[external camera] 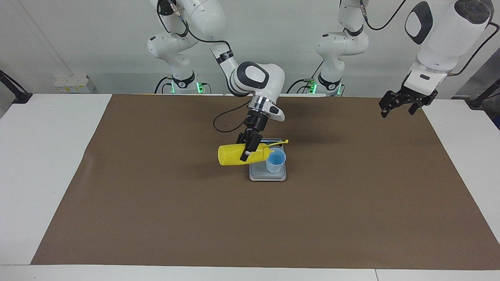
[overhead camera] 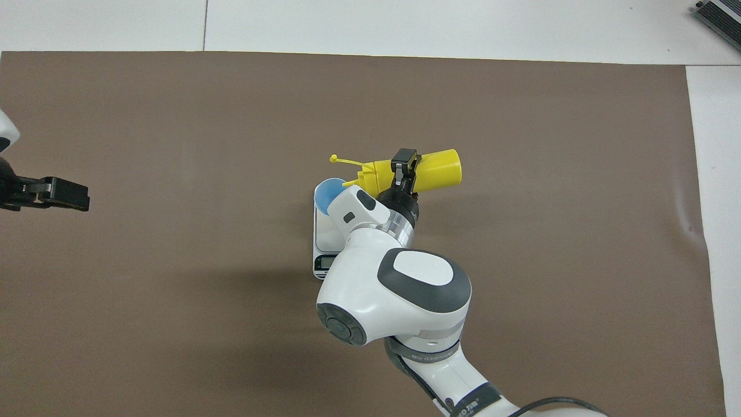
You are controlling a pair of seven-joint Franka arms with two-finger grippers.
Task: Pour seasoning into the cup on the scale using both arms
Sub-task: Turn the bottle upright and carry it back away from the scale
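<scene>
Nearest the robots, the right gripper (external camera: pixel 247 150) hangs over the scale (external camera: pixel 268 174) with its jaws clamped on the bottle (external camera: pixel 234 154), which lies about level in the air, nozzle right by the rim of the cup (external camera: pixel 275 161). The cup sits upright on the scale, mid-bench on the brown mat (external camera: pixel 156 203). The left gripper (external camera: pixel 398 105) waits up over the mat's edge at the left arm's end, jaws wide with nothing in them, well apart from everything else.
</scene>
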